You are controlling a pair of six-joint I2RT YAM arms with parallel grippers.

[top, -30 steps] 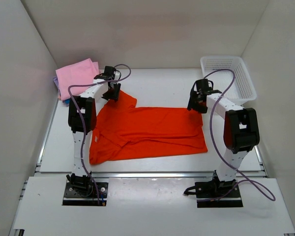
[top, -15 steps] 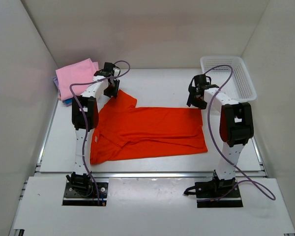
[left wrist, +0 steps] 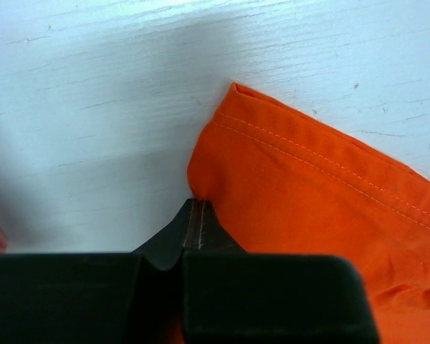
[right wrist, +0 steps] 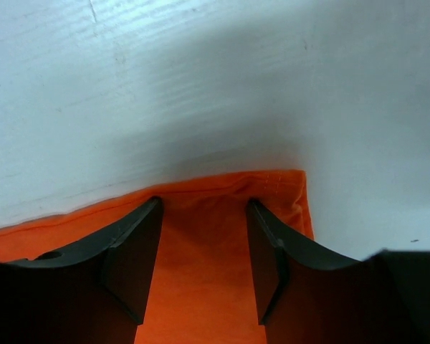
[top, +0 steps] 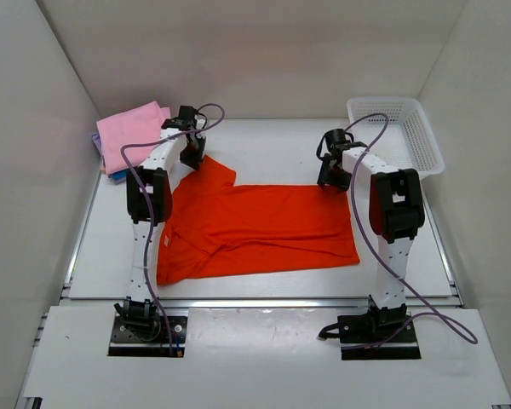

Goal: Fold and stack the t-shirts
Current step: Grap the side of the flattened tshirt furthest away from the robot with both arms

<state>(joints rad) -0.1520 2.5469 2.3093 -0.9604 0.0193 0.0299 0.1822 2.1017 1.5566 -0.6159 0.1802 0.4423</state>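
Note:
The bright orange t-shirt (top: 264, 226) lies spread flat across the middle of the table. My left gripper (top: 192, 160) is at its far left sleeve, and its jaws are shut on the sleeve's edge (left wrist: 196, 208), where the orange cloth (left wrist: 308, 201) bunches up against the closed tips. My right gripper (top: 328, 181) stands open over the shirt's far right corner. Its two fingers (right wrist: 204, 204) straddle the hem, with orange cloth (right wrist: 208, 279) between them. A folded pink t-shirt (top: 132, 132) lies at the back left on top of a blue one (top: 112, 175) and a purple one (top: 96, 141), of which only the edges show.
A white mesh basket (top: 396, 128) stands at the back right corner. White walls close in the table on three sides. Bare white table (left wrist: 93, 107) lies beyond the shirt's far edge. Both arms' cables loop above their wrists.
My left gripper has closed on the sleeve edge. My right gripper has shifted slightly left to the shirt's far right corner, staying open.

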